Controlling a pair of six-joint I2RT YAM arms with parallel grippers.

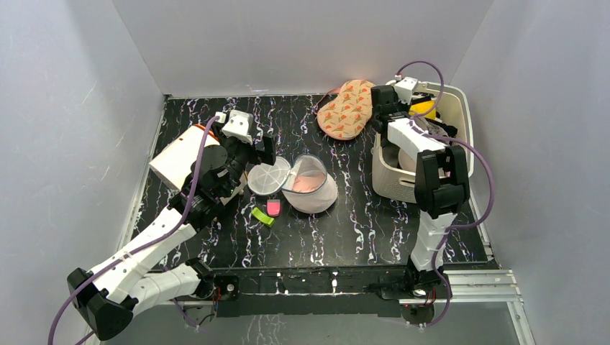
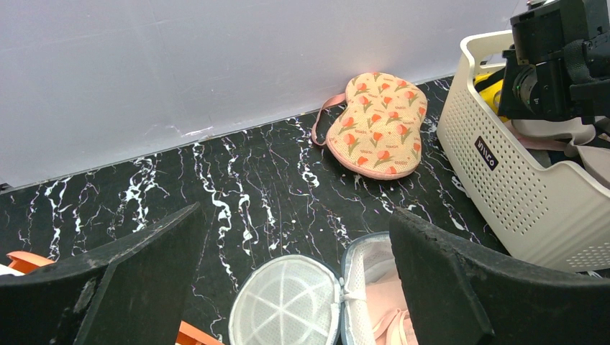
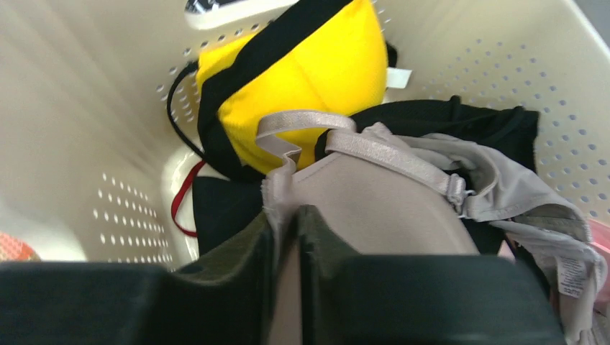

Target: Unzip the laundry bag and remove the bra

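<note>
right wrist — right tool (image 3: 288, 219) nearly closed, pinching smooth taupe bra (image 3: 374, 208) in perforated basket (image 3: 72, 108) — left tool (image 2: 293, 215) wide, empty.

Laundry bag (image 1: 311, 190) is unzipped, round lid panel (image 1: 268, 178) flopped open on its left side, pink fabric (image 1: 308, 183) showing inside. Left gripper (image 1: 252, 151) hangs jaws wide just beyond the lid. A small green piece (image 1: 262, 215) and a pink one (image 1: 273, 208) lie near-left of the bag, and a floral pouch (image 1: 347, 108) lies behind it. White basket (image 1: 392, 180) stands right of the bag, right arm (image 1: 411, 133) reaching down into it, tip out of sight.
</note>
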